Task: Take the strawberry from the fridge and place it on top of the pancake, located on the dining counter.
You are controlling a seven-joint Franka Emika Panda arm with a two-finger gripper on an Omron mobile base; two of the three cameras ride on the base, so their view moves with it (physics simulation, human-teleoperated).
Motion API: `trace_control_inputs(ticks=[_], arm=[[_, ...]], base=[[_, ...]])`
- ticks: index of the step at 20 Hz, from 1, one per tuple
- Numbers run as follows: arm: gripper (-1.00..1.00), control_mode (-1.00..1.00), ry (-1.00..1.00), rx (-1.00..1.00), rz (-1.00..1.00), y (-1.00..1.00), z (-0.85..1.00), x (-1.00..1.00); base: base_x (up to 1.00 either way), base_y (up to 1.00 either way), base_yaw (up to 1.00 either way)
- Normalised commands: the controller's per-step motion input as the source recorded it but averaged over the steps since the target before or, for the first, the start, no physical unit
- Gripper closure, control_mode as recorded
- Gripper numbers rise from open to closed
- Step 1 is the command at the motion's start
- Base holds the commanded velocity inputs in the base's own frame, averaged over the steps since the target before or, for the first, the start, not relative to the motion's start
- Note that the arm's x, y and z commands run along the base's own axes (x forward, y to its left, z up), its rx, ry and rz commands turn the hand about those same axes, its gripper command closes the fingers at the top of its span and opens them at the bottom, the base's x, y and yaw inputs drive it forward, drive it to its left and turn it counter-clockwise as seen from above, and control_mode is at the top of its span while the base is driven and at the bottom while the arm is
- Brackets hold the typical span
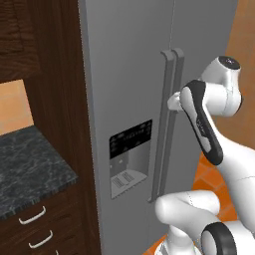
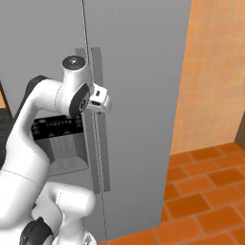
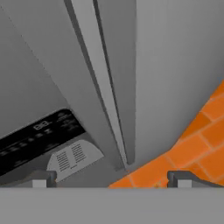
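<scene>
1. straight ahead stands the tall grey two-door fridge point(image 1: 129, 89), both doors closed, with its long vertical grey handles point(image 1: 169, 124) running side by side down the middle seam.
2. low on the left door sits the black dispenser panel point(image 1: 130, 139), with a grey recess and grille beneath it.
3. up at handle height, the white arm's two-finger gripper point(image 3: 112, 179) is close in front of the handles; in the left base view the hand sits right at the handle pair.
4. in the hand view the two small dark fingertips point(image 3: 41, 177) stand wide apart at the bottom, released and grasping nothing, with the handles and door seam running between them.
5. whether a finger touches a handle cannot be told.
6. left of the fridge is a dark wood cabinet point(image 1: 55, 74), and below it a black marbled counter top point(image 1: 30, 164) over drawers with pale curved pulls.
7. to the right, an orange tiled floor point(image 2: 206, 191) meets a pale orange wall point(image 2: 210, 72).
</scene>
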Motion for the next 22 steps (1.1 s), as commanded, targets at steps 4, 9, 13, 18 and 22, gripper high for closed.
trace_control_inputs(ticks=[4, 9, 13, 18, 22], arm=[[-1.00, -1.00, -0.26, 0.23, 0.12, -0.57, -0.48, 0.22], [-1.00, -1.00, -0.18, 0.00, 0.21, -0.04, -0.49, 0.28], [-1.00, -1.00, -0.41, 0.00, 0.30, -0.12, -0.19, 0.22], [-1.00, -1.00, -0.32, 0.00, 0.06, -0.15, -0.17, 0.19], [-1.00, -1.00, -0.25, 0.00, 0.00, 0.00, -0.08, 0.34]], base=[[0.00, 0.00, 0.00], [0.00, 0.00, 0.00], [0.00, 0.00, 0.00], [0.00, 0.00, 0.00], [0.00, 0.00, 0.00]])
